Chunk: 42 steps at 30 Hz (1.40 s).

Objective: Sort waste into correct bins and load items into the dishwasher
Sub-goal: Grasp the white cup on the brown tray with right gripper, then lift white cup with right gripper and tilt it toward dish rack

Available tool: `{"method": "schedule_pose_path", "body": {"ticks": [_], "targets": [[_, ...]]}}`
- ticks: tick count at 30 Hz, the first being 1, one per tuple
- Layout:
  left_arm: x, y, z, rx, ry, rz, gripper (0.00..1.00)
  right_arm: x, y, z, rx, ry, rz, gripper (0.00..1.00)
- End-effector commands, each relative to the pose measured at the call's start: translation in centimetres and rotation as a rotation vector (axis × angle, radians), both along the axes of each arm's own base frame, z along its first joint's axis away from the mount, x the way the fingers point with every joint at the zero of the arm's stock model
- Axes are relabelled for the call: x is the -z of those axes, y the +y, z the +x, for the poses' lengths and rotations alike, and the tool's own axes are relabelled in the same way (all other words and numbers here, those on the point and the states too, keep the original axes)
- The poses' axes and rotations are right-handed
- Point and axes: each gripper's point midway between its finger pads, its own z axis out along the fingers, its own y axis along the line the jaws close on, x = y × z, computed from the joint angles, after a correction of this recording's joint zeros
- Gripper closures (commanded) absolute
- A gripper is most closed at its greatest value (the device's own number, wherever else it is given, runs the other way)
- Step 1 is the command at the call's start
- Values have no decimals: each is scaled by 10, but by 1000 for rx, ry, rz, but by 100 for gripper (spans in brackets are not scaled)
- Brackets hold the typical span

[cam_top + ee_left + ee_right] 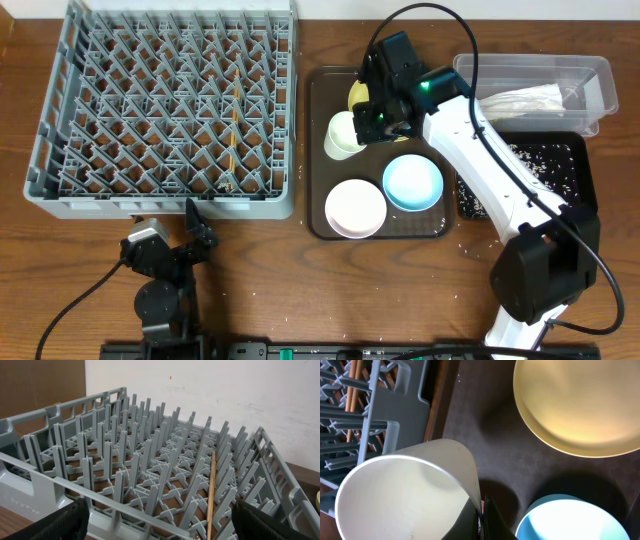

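White: small cup [343,136], pinched by its rim in my right gripper [376,122], jaws closed, at the left side of the brown tray [316,195], beside the grey dish rack [160,203]. I see my left gripper [198,228] spread wide, empty, at the rack's near edge.

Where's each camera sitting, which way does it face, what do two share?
Overhead: above the table, straight down; dish rack, brown tray, left arm, right arm.
Left wrist: low beside the rack, facing across its pegs; open fingers at bottom corners.
Right wrist: over the tray, facing down; fingers pinch the white cup.
Shared: all show the rack.
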Motion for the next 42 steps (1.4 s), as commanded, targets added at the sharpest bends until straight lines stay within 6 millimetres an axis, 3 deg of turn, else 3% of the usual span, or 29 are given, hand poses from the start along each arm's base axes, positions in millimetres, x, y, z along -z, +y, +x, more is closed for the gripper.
{"method": "schedule_pose_path", "body": {"ticks": [1,19,28,34,42], "targets": [[19,1,0,-6,50,3,7,-9,-4,6,-4,-25,12,99],[19,1,0,-6,50,3,8,-13,-6,7,-8,-30,25,99],[19,1,0,-6,50,3,8,-47,-35,14,47,-43,73,99],[19,1,0,-6,50,3,8,-85,-24,4,-56,-29,337,99],[19,1,0,-6,50,3,8,-87,-33,7,-50,-26,360,99]]}}
